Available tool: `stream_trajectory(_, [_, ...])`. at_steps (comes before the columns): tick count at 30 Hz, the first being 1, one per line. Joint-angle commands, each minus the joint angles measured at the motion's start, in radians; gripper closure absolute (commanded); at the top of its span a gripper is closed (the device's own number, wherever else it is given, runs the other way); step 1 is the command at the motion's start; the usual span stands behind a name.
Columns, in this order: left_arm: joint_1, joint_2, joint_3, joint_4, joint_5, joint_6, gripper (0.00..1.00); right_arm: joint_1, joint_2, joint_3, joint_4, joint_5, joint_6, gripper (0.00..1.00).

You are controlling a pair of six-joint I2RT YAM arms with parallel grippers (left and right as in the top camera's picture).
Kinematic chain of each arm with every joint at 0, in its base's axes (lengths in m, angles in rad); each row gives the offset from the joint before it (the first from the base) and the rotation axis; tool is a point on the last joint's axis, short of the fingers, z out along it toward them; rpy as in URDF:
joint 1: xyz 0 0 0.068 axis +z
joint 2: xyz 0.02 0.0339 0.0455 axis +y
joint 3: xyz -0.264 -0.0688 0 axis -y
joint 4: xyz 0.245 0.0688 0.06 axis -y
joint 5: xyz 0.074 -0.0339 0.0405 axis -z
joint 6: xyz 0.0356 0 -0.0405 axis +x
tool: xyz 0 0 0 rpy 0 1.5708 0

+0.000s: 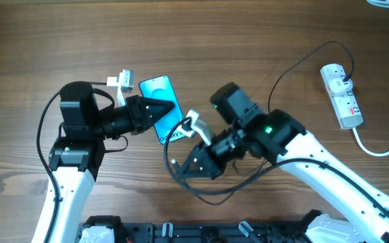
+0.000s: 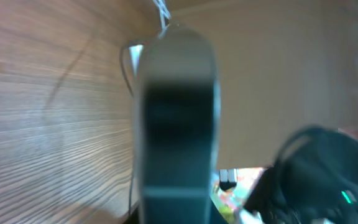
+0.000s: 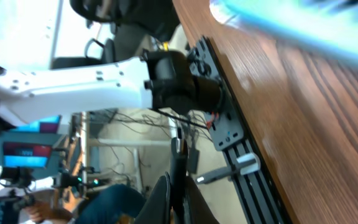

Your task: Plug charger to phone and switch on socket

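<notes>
Mid-table, teal-blue phone [image 1: 159, 91] under left gripper [image 1: 164, 109], grip unclear, right gripper [image 1: 181, 169] closed on thin black charger [image 1: 333, 42].

Soft even light; heavy wrist-view blur.

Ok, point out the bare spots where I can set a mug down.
Bare table: the far-left side beside the left arm, and the top strip from the phone to the charger arc. Crowded: centre, where left claw and right claw meet.
</notes>
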Motion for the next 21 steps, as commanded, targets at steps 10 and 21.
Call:
stream_trajectory(10, [0.029,-0.010,0.001,0.117,0.135,-0.090,0.96,-0.082,-0.013,-0.001,0.126,-0.030,0.125,0.96])
stream_trajectory(21, [0.028,-0.011,0.001,0.235,0.162,-0.145,0.96,-0.083,-0.013,-0.001,0.248,-0.085,0.189,0.96])
